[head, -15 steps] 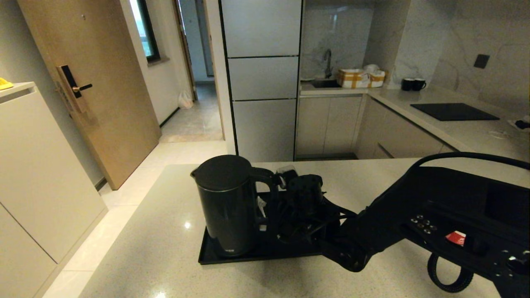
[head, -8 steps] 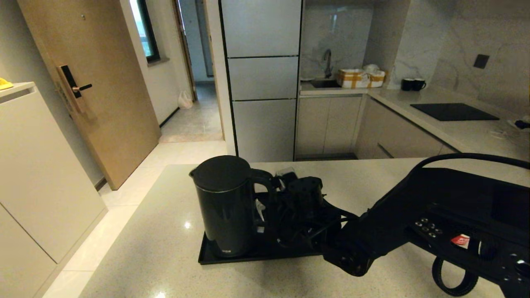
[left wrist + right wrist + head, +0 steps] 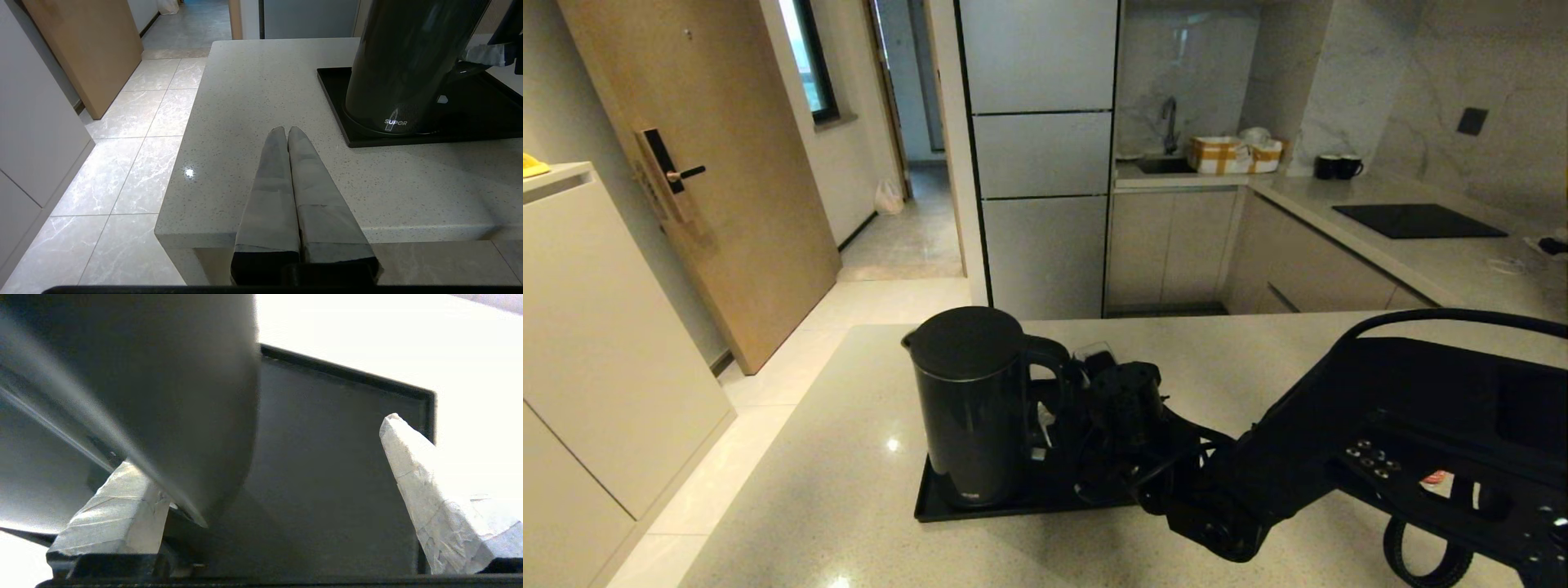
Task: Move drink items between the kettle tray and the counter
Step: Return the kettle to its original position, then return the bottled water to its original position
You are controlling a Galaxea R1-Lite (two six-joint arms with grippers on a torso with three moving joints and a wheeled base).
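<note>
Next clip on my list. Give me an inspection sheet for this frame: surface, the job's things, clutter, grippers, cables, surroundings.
Surface: beige speckled counter, glossy.
Job's things: black kettle upright on the kettle tray; water bottle mostly hidden, only a red bit shows behind the right arm.
Clutter: nothing seen near the tray.
Grippers: right gripper open beside the kettle, over the tray; left gripper shut, over the counter's near edge.
Cables: black cable looping over the right arm.
Surroundings: two mugs, cooktop, sink, door.
</note>
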